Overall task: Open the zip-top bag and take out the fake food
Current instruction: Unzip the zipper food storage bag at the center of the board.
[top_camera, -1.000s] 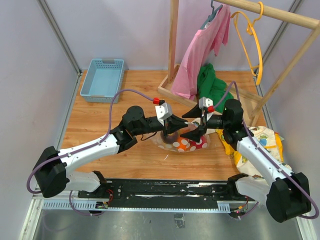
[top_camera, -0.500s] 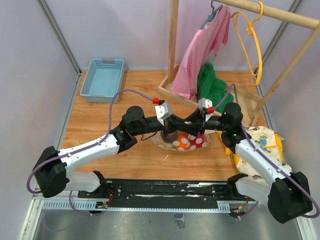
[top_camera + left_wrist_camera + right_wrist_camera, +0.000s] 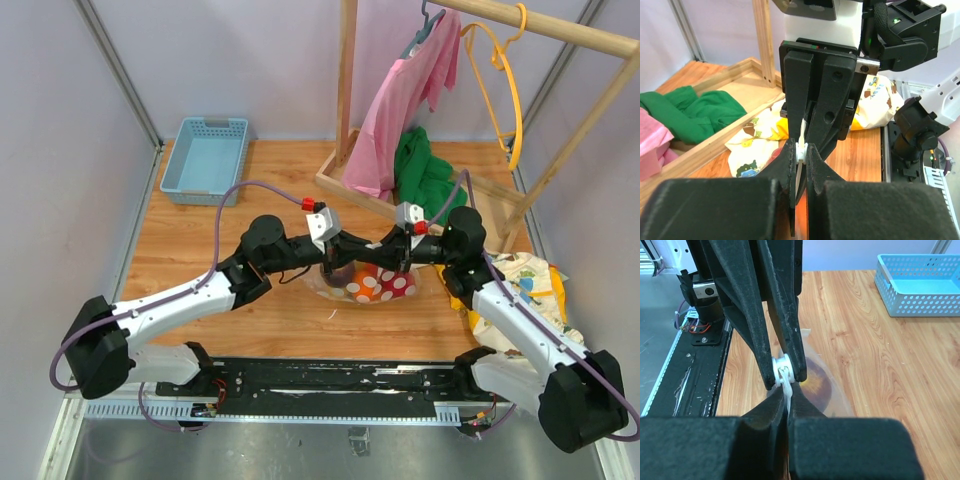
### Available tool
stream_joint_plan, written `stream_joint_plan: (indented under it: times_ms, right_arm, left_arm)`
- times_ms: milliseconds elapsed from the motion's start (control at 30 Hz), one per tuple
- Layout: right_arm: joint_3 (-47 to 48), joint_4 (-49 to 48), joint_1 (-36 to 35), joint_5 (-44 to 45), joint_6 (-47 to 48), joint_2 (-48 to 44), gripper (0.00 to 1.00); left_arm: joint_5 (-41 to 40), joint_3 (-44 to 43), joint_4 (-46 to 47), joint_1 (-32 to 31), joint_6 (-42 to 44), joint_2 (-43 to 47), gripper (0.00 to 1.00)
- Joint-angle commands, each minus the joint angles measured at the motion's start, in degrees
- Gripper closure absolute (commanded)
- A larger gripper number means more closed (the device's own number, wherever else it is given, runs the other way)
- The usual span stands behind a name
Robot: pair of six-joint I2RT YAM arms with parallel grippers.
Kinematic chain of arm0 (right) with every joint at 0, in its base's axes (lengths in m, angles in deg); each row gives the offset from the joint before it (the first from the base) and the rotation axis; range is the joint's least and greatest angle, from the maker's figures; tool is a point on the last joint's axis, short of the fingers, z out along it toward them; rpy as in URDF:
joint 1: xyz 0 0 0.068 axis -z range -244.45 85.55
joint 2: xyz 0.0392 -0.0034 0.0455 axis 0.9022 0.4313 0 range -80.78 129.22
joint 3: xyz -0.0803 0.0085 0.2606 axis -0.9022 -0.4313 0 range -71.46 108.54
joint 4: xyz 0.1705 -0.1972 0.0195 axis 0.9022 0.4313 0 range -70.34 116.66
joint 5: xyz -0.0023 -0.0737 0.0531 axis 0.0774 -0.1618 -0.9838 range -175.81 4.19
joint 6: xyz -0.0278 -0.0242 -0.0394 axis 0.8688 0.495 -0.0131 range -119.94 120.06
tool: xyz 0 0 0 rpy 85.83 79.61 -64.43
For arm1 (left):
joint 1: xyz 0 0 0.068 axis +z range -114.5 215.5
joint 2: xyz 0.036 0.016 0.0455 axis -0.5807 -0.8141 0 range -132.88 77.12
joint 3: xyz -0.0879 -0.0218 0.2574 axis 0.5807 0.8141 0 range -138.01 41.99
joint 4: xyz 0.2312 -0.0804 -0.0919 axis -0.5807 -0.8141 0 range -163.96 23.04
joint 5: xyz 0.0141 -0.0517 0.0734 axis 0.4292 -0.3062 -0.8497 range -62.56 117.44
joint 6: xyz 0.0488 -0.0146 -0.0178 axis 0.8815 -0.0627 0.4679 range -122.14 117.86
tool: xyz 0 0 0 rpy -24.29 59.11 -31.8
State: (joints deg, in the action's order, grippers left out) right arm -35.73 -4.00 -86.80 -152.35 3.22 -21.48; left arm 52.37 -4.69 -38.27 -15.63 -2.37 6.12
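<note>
We see both arms reaching inward over the middle of the wooden counter [image 3: 270, 180], their tips meeting above the zip-top bag [image 3: 335, 287], which hangs from the grippers between them, just in front of the arm bases. The left end effector [image 3: 366, 249] is pinched fully together on the white zip strip [image 3: 781, 371] at the top edge of the bag; in its own wrist view the white tab sits squeezed between its two dark fingers [image 3: 791, 160]. The right end effector [image 3: 378, 250] faces it tip to tip and is likewise closed tight on the same strip, right beside the left's grip, so the two touch or nearly touch. The fake food [image 3: 384, 285] is inside the clear plastic: we make out a red and an orange piece with white dots, and a dark purple round piece [image 3: 816, 385] showing through the film. At the far left of the counter stands a blue basket [image 3: 210, 158]. A wooden rack [image 3: 346, 90] at the far right carries a pink garment [image 3: 405, 95] and a yellow hanger [image 3: 507, 85], with a green garment [image 3: 425, 175] on its base. A cartoon-print cloth [image 3: 522, 285] lies under the right arm; its printed figures are too small for us to read any lettering.
</note>
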Motion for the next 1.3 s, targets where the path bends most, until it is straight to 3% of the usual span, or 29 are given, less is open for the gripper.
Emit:
stream_joint_plan:
  times_ms: [0, 533, 1267]
  right_arm:
    - [1.9, -0.1, 0.1, -0.5, 2.0, -1.7, 0.99]
    - [5.1, 6.7, 2.4, -2.8, 8.4, -2.0, 0.99]
    - [7.2, 6.3, 4.6, -3.2, 8.9, -1.8, 0.99]
  left_arm:
    - [-2.3, 1.3, -0.4, -0.2, 1.9, 2.8, 1.0]
    - [-3.6, 3.6, -3.6, 1.9, 3.0, 6.7, 1.0]
    - [-5.2, 6.7, -6.1, 3.7, 4.0, 9.3, 1.0]
